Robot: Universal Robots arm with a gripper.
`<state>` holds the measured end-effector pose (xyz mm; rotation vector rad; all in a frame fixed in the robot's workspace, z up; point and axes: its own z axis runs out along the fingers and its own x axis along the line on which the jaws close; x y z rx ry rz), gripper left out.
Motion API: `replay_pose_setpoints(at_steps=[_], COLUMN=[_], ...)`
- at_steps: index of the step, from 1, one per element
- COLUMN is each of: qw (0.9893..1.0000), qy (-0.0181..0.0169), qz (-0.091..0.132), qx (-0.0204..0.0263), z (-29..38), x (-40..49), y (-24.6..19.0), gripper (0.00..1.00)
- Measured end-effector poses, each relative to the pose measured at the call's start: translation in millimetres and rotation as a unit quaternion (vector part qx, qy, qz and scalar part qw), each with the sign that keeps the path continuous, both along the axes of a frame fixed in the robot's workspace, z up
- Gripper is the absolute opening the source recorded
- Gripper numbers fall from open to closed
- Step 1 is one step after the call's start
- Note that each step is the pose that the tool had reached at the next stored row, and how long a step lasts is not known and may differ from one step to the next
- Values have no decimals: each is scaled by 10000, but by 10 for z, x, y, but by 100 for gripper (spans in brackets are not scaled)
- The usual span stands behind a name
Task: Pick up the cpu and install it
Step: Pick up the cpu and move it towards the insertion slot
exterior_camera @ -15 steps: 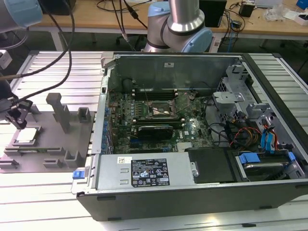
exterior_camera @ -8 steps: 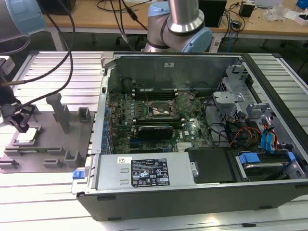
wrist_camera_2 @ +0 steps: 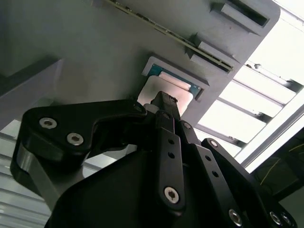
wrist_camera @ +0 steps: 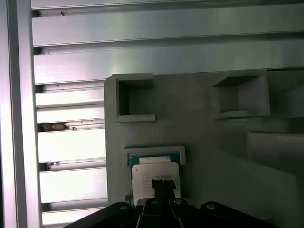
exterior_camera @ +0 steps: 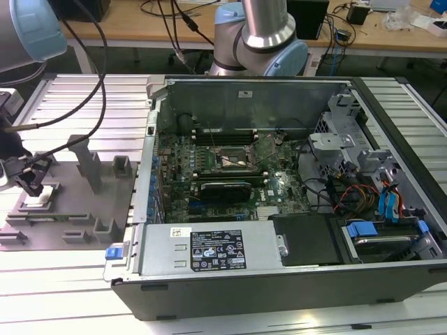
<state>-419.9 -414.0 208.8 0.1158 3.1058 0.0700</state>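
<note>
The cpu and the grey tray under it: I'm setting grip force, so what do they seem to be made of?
The cpu: top looks like pale satin metal, from its smooth silvery-white face; a teal strip at its edge may be circuit board. The tray: probably matte moulded or printed plastic, given its uniform dull grey and blocky pockets.

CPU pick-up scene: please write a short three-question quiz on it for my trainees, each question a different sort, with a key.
1. Multiple choice: where does the cpu lie? A in a recess of the grey tray; B in the board's socket; C on the case's label.
2. True or false: the gripper is right at the cpu.
3. Fill in: the grey tray lies to the exterior view's ____ of the open computer case.
Key: 1 A; 2 true; 3 left.
</note>
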Motion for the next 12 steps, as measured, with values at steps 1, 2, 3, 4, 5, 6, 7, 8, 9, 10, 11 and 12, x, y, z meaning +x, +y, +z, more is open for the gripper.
replay_pose_setpoints(at_steps=[1, 2, 3, 4, 5, 6, 7, 8, 9, 10, 11, 12], qw=[10000, 10000, 10000, 10000, 10000, 10000, 10000, 10000, 10000, 10000, 10000, 10000], qy=[0, 0, -1, -1, -1, -1, -1, -1, 0, 0, 0, -1], qz=[0, 0, 0, 0, 0, 0, 0, 0, 0, 0, 0, 0], qx=[0, 0, 0, 0, 0, 0, 1, 0, 0, 0, 0, 0], z=[0, 0, -1, -1, -1, -1, -1, -1, 0, 0, 0, -1], x=[0, 0, 0, -1, -1, -1, -1, -2, -2, -2, -2, -2], y=[0, 0, 0, 0, 0, 0, 0, 0, 0, 0, 0, 0], gripper=[11, 11, 11, 11, 17, 17, 23, 23, 36, 36, 42, 48])
